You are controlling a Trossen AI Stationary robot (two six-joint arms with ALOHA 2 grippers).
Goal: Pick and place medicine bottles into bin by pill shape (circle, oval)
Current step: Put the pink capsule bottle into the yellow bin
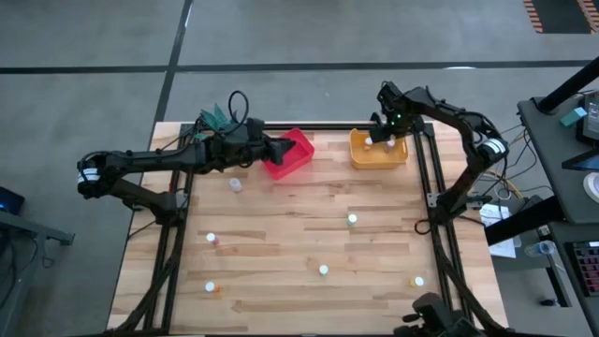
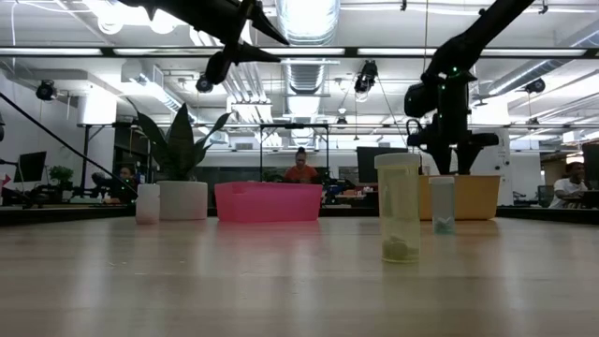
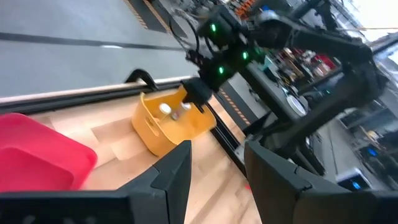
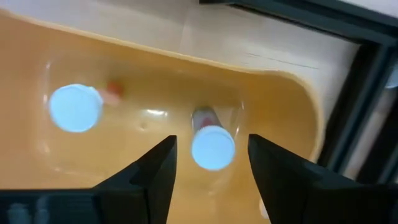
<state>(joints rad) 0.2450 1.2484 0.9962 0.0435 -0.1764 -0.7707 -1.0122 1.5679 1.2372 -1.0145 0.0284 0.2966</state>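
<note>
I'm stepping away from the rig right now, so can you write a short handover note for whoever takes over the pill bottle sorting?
Right gripper: over the yellow bin, fingers open, a white-capped bottle below between them, apparently just let go.
Left gripper: over the red bin, fingers apart, nothing seen held.
Done: two bottles in the yellow bin, the second one beside the first. The red bin's contents cannot be made out.
Left: six loose bottles on the table, for example. Pill shapes cannot be read from here.
</note>
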